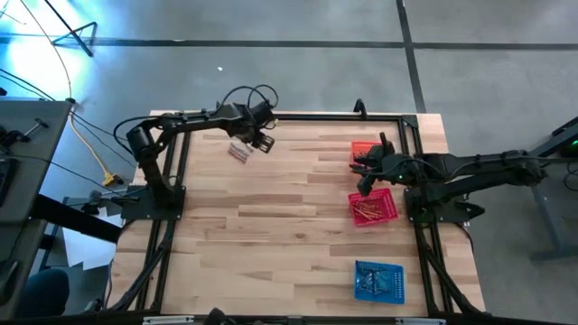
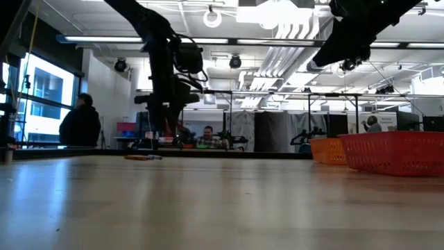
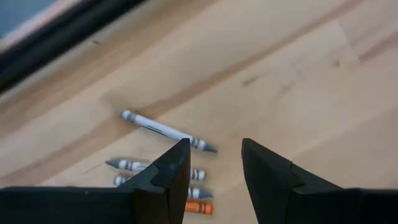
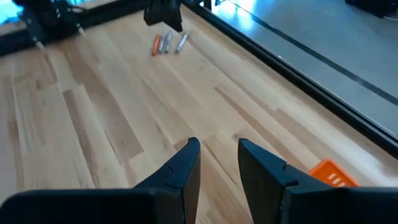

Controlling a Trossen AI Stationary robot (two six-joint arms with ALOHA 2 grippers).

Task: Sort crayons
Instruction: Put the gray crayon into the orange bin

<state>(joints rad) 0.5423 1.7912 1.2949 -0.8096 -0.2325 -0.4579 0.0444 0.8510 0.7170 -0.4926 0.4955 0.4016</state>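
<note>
The left gripper (image 1: 264, 141) hovered, fingers spread, over the crayons (image 1: 238, 152) at the far left — the right gripper (image 1: 365, 184), fingers apart and empty, hung by the orange basket (image 1: 386, 215).

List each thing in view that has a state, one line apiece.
left gripper: open, empty, above the loose crayons.
right gripper: open, empty, raised by the baskets.
loose crayons: lying flat on the table, grey ones and one orange.
orange basket: upright, contents hidden by the arm.
red basket: upright, holds crayons.
blue basket: upright, holds crayons.
</note>
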